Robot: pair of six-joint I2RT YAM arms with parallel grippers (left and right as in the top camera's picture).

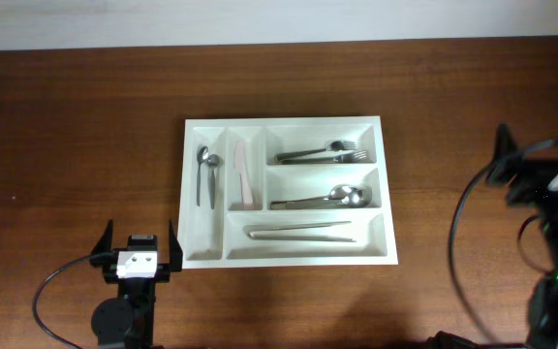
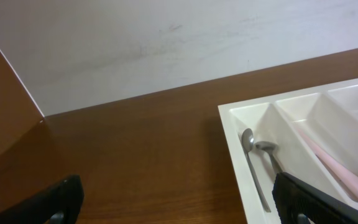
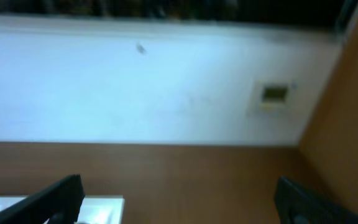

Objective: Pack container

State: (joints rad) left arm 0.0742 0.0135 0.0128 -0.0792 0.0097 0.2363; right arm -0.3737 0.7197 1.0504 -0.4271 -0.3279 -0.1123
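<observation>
The white container (image 1: 284,123) sits in the middle of the brown surface (image 1: 76,145), its five compartments all occupied. The leftmost narrow slot has two small spoons (image 1: 201,173), and the slot beside it has one pink knife-shaped piece (image 1: 243,176). What look like two forks (image 1: 323,153) lie in the top long slot. Larger spoons (image 1: 342,198) are stacked in the middle slot, too close to count. Long steel pieces (image 1: 303,232) fill the bottom one. The left claw (image 1: 140,239) gapes wide and empty just off the near left corner. The right claw (image 3: 179,190), well off to the right, also gapes wide, holding nothing.
</observation>
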